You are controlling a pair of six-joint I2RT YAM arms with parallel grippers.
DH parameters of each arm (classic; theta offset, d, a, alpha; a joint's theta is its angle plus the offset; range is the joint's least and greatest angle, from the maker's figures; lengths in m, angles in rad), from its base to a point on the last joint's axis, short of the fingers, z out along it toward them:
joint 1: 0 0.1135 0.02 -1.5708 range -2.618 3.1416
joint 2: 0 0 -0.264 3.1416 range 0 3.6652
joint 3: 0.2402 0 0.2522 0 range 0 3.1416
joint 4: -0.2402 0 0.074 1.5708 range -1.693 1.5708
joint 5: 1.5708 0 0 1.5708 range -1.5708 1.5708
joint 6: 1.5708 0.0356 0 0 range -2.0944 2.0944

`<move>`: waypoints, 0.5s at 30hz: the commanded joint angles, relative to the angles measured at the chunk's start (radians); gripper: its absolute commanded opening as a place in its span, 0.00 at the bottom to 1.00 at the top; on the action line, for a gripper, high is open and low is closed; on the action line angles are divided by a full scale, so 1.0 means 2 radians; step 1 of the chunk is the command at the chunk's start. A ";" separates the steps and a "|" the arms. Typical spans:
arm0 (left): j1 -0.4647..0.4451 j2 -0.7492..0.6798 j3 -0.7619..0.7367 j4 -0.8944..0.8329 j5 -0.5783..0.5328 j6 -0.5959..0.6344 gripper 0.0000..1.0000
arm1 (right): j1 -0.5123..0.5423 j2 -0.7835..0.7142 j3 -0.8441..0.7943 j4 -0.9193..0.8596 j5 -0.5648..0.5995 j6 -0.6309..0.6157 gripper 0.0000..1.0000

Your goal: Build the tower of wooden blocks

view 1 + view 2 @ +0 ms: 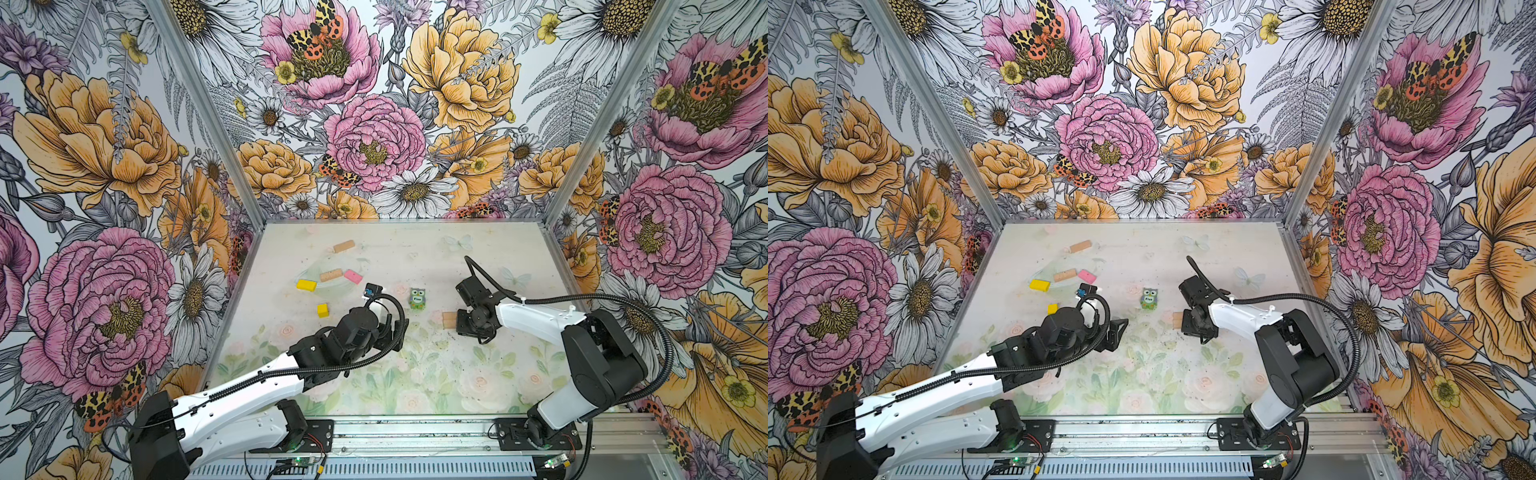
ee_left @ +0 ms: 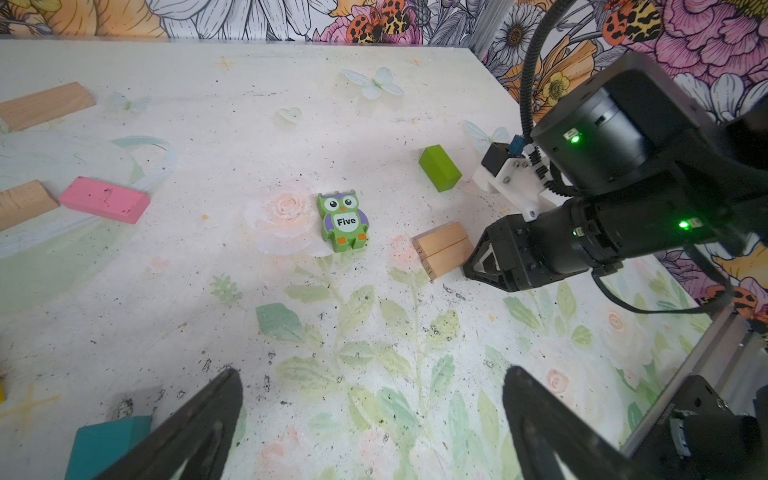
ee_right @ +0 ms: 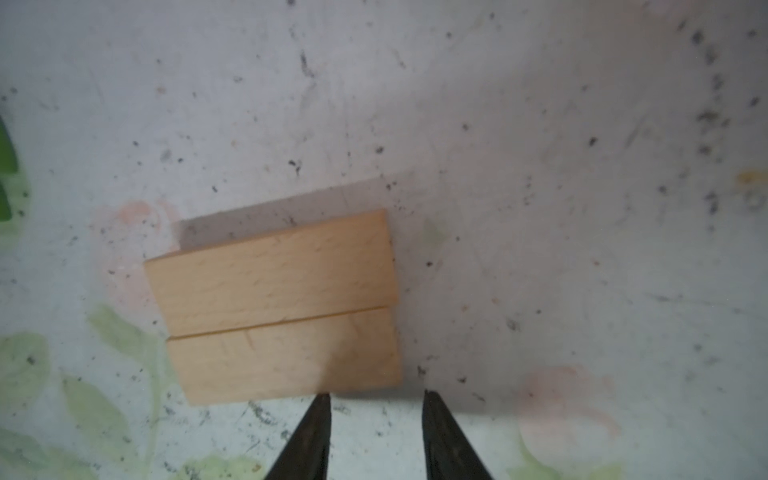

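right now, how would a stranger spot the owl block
Look near the middle of the pale floral table. The owl block sits alone there, left of two tan bars in both top views. Only it is shaped and printed as a green owl, with "Five" on its belly.

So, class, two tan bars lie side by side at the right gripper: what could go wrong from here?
The right gripper, open, sits right at the edge of the two tan bars; a nudge could skew the pair. The lime-green bar lies close by that gripper's wrist; a swing might knock it away.
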 commanded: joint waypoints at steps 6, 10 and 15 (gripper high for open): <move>0.012 -0.014 0.021 -0.019 -0.018 0.013 0.99 | 0.007 -0.092 0.042 -0.047 0.006 -0.012 0.54; 0.069 -0.018 0.039 -0.045 -0.013 -0.019 0.99 | 0.004 -0.094 0.052 -0.047 0.008 -0.020 0.58; 0.109 -0.019 0.029 -0.039 0.018 -0.064 0.96 | -0.017 -0.083 0.049 -0.044 0.008 -0.039 0.58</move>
